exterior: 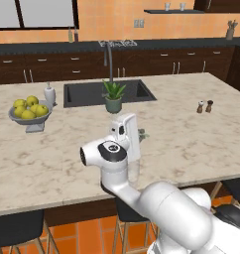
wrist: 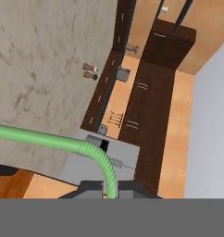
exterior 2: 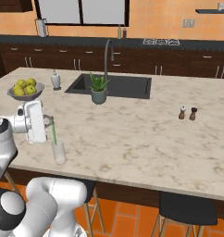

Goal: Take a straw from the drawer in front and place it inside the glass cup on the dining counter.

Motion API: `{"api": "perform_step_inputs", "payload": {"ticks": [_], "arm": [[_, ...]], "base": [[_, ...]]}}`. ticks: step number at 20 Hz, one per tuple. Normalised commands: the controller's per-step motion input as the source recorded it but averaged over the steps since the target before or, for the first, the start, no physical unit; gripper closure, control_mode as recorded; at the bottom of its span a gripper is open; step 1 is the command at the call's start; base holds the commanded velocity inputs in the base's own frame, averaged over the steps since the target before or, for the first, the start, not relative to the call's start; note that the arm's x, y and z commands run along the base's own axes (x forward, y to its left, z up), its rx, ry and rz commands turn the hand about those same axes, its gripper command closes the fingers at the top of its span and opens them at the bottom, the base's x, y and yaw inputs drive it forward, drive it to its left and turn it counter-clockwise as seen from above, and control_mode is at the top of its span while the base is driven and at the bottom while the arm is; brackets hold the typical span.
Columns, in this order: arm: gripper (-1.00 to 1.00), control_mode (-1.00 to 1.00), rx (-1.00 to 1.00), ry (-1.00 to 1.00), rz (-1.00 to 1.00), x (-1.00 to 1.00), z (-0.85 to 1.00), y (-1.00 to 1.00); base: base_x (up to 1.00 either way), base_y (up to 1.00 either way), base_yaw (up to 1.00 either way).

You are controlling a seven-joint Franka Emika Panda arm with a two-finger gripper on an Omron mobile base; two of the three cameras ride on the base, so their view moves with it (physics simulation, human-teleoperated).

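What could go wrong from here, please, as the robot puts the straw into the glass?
1. The glass stands close to the counter edge, so a sideways nudge from the straw might tip it over the edge.
2. The straw is bent near the gripper, so it may spring or lean once released.

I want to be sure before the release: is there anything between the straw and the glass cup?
Nothing visible does. In the right base view the straw, held by the gripper, stands upright directly above the glass cup on the dining counter, its lower end apparently at the rim.
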Motion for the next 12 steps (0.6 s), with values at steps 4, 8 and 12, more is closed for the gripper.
{"api": "perform_step_inputs", "payload": {"ticks": [4, 8, 12], "arm": [[1.00, -1.00, 0.00, 0.00, 0.00, 0.18, -0.16, 0.06], [1.00, -1.00, 0.00, 0.00, 0.00, 0.30, -0.05, 0.14], [1.00, -1.00, 0.00, -0.01, 0.00, 0.35, -0.01, 0.19]], "base": [[0.00, 0.00, 0.00], [0.00, 0.00, 0.00], [0.00, 0.00, 0.00]]}}
